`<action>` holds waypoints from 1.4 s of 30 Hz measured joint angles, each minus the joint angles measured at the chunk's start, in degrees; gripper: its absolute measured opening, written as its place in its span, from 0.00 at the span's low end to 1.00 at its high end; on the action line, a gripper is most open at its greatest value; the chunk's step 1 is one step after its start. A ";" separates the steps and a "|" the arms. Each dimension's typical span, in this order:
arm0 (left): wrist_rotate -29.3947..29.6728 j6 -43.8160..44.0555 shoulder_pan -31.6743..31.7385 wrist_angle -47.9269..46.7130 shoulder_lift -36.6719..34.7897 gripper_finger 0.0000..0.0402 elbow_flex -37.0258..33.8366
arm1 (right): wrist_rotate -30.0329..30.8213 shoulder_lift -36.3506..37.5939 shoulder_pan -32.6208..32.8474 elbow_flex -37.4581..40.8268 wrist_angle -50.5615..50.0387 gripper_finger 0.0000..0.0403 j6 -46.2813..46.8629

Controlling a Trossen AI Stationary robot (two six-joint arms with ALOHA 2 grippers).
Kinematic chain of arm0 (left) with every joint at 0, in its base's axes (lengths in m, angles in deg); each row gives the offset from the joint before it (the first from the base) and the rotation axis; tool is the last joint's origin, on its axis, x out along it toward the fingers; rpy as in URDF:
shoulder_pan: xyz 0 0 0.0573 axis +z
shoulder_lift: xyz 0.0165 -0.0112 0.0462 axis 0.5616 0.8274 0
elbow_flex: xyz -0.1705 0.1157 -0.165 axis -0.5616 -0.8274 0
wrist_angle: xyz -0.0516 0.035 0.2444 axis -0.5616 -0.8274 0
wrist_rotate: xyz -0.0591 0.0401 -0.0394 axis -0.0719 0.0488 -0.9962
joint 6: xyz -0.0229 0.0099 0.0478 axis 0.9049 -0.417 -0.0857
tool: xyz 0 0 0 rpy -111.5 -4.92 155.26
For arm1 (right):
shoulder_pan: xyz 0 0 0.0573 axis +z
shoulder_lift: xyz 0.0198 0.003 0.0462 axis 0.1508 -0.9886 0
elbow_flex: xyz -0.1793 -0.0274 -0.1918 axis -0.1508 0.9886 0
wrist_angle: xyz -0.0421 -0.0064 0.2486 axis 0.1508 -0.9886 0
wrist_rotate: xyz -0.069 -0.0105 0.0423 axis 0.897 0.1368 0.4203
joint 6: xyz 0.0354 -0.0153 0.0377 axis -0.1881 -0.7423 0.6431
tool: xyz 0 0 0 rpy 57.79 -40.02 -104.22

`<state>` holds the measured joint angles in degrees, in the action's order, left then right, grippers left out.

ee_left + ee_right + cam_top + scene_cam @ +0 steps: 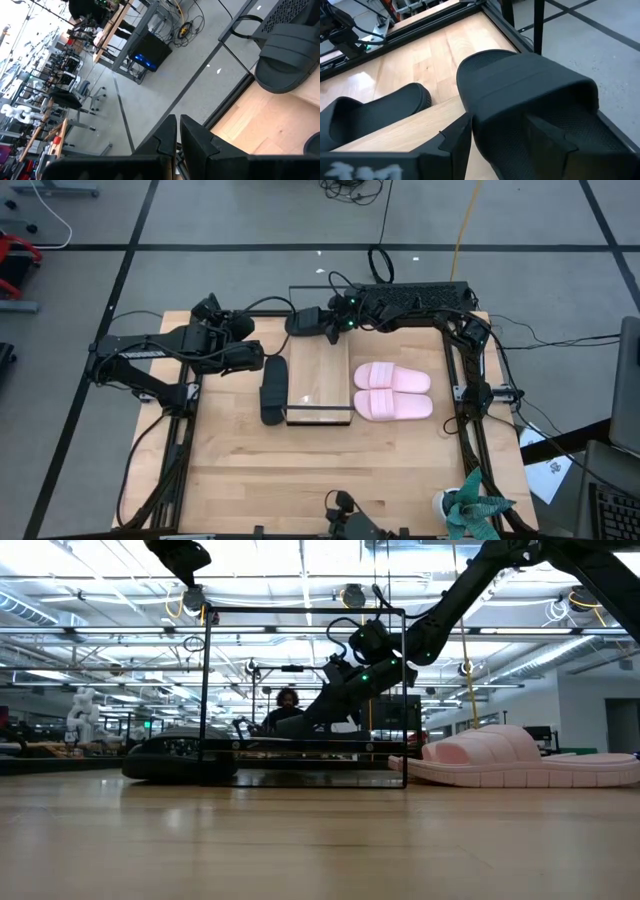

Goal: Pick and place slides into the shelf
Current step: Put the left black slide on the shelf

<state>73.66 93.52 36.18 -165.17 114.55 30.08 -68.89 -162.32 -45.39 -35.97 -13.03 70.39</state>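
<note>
From above, the narrow light-wood shelf in its thin black frame point(319, 383) lies at the centre of the frame on the larger pale wooden tabletop point(300, 480); a matte black slide sandal point(273, 389) rests on the table along its left edge, just beside it; the pair of pale pink slide sandals point(392, 391) lies side by side right of the shelf, close to it; the right gripper point(318, 322) sits at the shelf's upper end, part open around the side of a second black slide point(302, 322); the left gripper point(250, 360) is parked left of centre, above the lying black slide's upper end, fingers nearly together and empty; cables trail across the grey floor at the top, and a green leafy plant point(476, 508) stands at lower right.

At table height, the shelf's frame rises as a black rectangle at centre, the lying black slide low at its left, a pink slide at right; the right arm reaches down behind the frame; a seated person point(285, 708) shows in the room beyond, partly hidden by the frame.

The left wrist camera shows its fingers point(165, 140) all but touching, floor and distant benches above, the second black slide at upper right.

The right wrist camera shows its fingers point(457, 137) on either side of the black slide's wide strap, apparently over the shelf's end; the other black slide lies at lower left.
</note>
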 joint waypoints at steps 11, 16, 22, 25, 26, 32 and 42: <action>-0.26 0.02 0.00 0.24 0.00 0.08 0.00 | 2.71 0.00 1.23 0.00 -0.31 0.40 -0.28; -0.32 0.02 0.00 0.24 0.00 0.08 0.00 | 4.51 0.02 1.37 0.00 -0.29 0.40 0.25; -0.32 0.01 -0.01 0.24 0.01 0.08 0.00 | 8.58 0.07 2.31 -0.04 -0.25 0.40 -0.03; -0.35 0.00 -0.02 0.24 0.00 0.08 0.00 | 9.24 0.09 2.52 -0.04 -0.25 0.40 -0.55; -0.35 0.02 0.00 0.24 0.00 0.08 0.00 | 9.82 0.09 2.52 -0.04 -0.31 0.40 -0.72; -0.35 0.02 0.00 0.24 0.00 0.08 0.00 | 10.24 0.09 2.52 -0.04 -0.58 0.40 -1.09; -0.35 0.02 0.00 0.24 0.01 0.08 0.00 | 10.35 0.09 2.47 -0.04 -0.78 0.47 -1.07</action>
<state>73.31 93.54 36.18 -164.93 114.56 30.08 -58.55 -162.23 -42.92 -36.01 -13.81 69.32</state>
